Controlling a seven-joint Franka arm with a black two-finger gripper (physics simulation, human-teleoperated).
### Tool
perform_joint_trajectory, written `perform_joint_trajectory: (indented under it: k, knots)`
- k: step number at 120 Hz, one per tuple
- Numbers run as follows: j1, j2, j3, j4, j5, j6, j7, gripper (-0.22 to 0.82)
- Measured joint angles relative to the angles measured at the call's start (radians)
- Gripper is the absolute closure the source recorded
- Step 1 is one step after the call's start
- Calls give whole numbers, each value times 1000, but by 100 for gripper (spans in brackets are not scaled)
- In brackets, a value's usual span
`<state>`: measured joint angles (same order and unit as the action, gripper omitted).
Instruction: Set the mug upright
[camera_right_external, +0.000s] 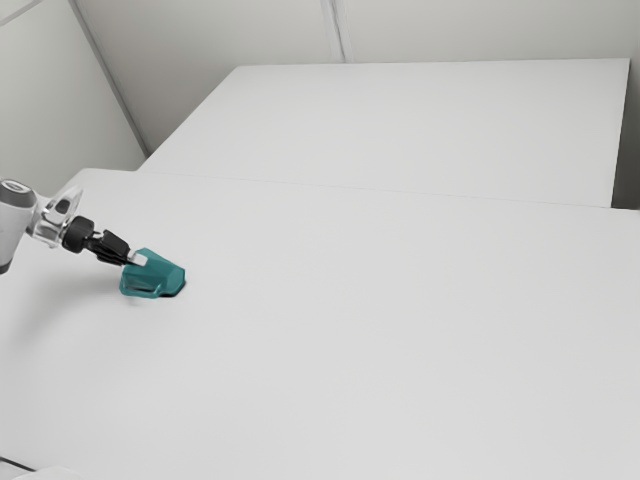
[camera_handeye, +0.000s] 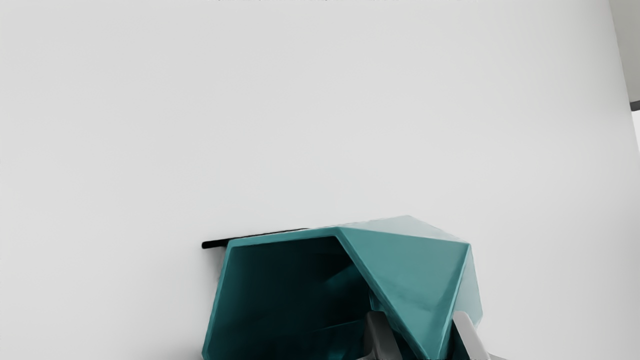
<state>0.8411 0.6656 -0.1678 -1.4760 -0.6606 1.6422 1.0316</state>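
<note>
The table (camera_right_external: 350, 320) is broad and pale, and the mug (camera_right_external: 153, 275) is seen on it close to the arm, towards the exterior view's left. The gripper (camera_right_external: 137, 259) is placed right at the mug, by its open end; whether the jaws are open or closed on the wall cannot be told. The mug can be judged light and stiff, with smooth, flat faces that might slip if pinched on a slant; it could be brittle, so a gentle squeeze is advised. Hold is best taken across the wall near the rim, where it is thin. The mug is tipped over, not upright: its mouth (camera_handeye: 290, 300) is turned towards the gripper, and its closed end is apparently pointed away. The long axis is thus laid low, though its exact slant cannot be settled. A narrow edge (camera_right_external: 142, 294) on the near side may be the handle's.
</note>
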Motion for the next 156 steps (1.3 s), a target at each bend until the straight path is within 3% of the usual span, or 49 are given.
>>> perform_joint_trajectory:
  k: [42,84,122,156]
  knots:
    - [7,-40,-22,-7,2,-9,12,79]
    - [-24,-172,-23,-73,28,24,26,79]
    - [-178,-395,-27,-319,239,301,28,79]
    - [-272,-530,-59,-489,382,507,24,79]
